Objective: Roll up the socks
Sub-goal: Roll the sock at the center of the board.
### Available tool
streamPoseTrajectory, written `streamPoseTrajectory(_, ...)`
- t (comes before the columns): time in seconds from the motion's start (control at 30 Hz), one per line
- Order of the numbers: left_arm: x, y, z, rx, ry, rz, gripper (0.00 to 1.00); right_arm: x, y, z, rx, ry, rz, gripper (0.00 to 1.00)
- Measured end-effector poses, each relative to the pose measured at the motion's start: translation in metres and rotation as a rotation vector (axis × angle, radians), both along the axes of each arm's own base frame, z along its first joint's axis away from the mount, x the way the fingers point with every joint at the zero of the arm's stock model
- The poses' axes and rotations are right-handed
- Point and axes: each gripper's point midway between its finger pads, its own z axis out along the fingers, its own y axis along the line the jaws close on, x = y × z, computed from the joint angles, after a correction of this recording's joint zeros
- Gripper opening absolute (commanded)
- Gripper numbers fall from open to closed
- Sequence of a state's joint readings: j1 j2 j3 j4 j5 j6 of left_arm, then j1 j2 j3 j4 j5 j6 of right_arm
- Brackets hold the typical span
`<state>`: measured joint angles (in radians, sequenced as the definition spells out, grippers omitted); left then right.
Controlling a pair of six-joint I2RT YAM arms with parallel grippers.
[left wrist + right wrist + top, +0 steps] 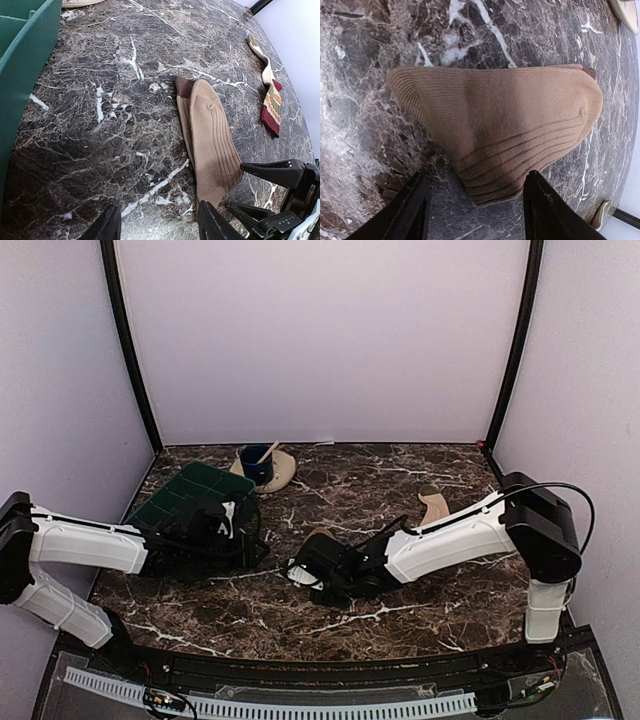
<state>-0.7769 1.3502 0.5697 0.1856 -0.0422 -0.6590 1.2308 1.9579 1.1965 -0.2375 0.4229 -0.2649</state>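
The right end effector [477, 172] stands with its jaws well apart over the plain tan sock [505, 125]. In its wrist view the two dark fingers [410, 210] rise from the bottom edge of the frame. The sock's rounded near edge reaches down into the gap between them, and neither finger is pressed on the fabric. The sock lies flat on the dark marble tabletop [380, 470], filling the middle of that view, ribbed, and narrowing toward the right. In the top view this end effector [318, 570] sits low in the centre of the frame and hides all but a sliver of the tan sock [320, 533] just above it. The left end effector [159, 205] also has its jaws spread wide. It holds nothing and touches nothing, with bare marble showing between its fingertips at the bottom of its wrist view. From there the tan sock [210, 140] runs from centre frame down to the lower right, a dark brown patch showing at its upper end. The right end effector [236, 186] stands just beside the sock's lower end. The striped sock [270, 100] lies well apart in the upper right. The green tray [20, 60] fills the left edge, just beside the left end effector [222, 525]. A blue cup [258, 464] on a tan plate [285, 472] stands at the upper centre of the top view.
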Motion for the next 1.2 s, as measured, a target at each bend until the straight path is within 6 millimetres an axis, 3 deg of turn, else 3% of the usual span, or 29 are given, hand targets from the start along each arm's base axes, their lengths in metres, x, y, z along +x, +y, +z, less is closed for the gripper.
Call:
streamPoseTrajectory(0.33, 0.0, 0.006, -0.003, 0.001, 0.005, 0.011, 0.54, 0.009, 0.006, -0.003, 0.008, 0.034, -0.003, 0.44)
streamPoseTrajectory(0.47, -0.001, 0.008, -0.007, 0.002, 0.01, 0.011, 0.54, 0.013, 0.004, -0.006, 0.015, 0.068, -0.009, 0.25)
streamPoseTrajectory(0.73, -0.003, 0.009, -0.007, -0.015, 0.0, -0.001, 0.54, 0.015, 0.002, -0.013, 0.033, 0.171, -0.014, 0.0)
streamPoseTrajectory(1.2, -0.013, 0.001, -0.004, -0.05, -0.034, -0.102, 0.56, 0.0, 0.011, -0.012, 0.126, 0.379, -0.002, 0.0)
